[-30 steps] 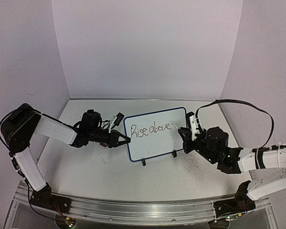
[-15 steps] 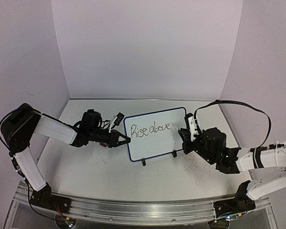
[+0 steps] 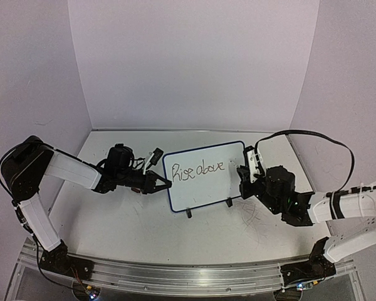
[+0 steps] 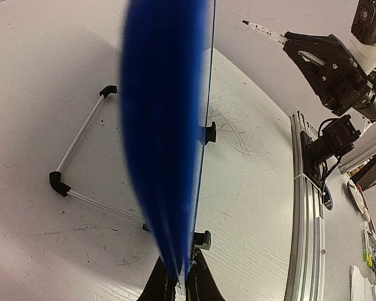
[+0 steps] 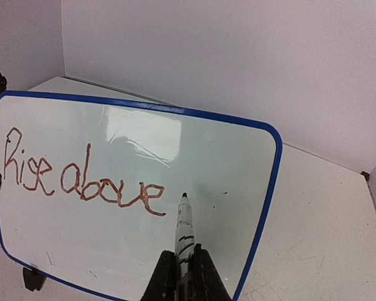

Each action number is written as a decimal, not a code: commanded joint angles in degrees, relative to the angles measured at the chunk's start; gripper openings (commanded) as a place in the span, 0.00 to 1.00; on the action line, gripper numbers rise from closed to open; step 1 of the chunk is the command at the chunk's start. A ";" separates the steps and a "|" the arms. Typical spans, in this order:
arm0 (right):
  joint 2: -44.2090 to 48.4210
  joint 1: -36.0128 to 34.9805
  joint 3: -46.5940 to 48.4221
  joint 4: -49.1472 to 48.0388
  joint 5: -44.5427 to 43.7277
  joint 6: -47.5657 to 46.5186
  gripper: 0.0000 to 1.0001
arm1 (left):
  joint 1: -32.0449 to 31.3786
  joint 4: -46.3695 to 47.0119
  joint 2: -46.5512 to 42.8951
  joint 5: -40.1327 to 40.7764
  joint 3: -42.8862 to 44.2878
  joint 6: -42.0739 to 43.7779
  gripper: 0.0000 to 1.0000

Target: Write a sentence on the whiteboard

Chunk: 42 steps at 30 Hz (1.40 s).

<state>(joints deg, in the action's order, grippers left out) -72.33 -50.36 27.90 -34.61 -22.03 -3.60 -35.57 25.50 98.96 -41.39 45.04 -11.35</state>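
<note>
The whiteboard (image 3: 203, 191) stands upright at the table's middle on two black clip feet. On it the sentence (image 3: 199, 169) reads "Rise above" in one row, also in the right wrist view (image 5: 81, 179). My left gripper (image 3: 166, 184) is shut on the board's left edge; the left wrist view shows the blue rim (image 4: 169, 125) edge-on between my jaws (image 4: 182, 282). My right gripper (image 3: 245, 177) is shut on a white marker (image 5: 184, 229). Its tip points at the board just right of the last "e". I cannot tell if it touches.
The wire stand (image 4: 81, 135) props the board from behind. Old scribbles (image 3: 250, 213) mark the tabletop in front of the right arm. An aluminium rail (image 3: 175, 276) runs along the near edge. Purple walls close the back and sides.
The right gripper and marker have shifted a little right, so the tip has come off the end of "above". The left gripper and the board have not moved.
</note>
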 commanded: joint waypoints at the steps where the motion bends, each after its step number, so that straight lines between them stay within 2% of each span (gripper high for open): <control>1: -1.26 1.06 3.86 -1.76 -0.82 -0.24 0.00 | 0.15 -4.31 0.10 5.16 0.85 3.17 0.00; 8: -5.35 1.79 6.14 -1.69 -0.11 0.35 0.00 | 0.15 -4.40 -0.25 5.31 0.67 3.25 0.00; 27: -8.52 3.05 6.47 -1.91 -1.58 2.36 0.00 | 0.15 -4.49 -0.23 5.23 0.58 3.35 0.00; 37: -6.49 3.06 5.37 -0.99 -2.49 2.89 0.00 | 0.15 -4.58 -0.23 5.16 0.69 3.32 0.00; 42: -1.31 3.03 2.87 -2.69 1.95 2.39 0.00 | 0.15 -4.66 -0.35 5.26 0.71 3.27 0.00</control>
<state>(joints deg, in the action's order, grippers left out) -79.23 -47.57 32.10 -34.92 -22.49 -1.50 -35.59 25.47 98.96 -41.41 45.04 -10.92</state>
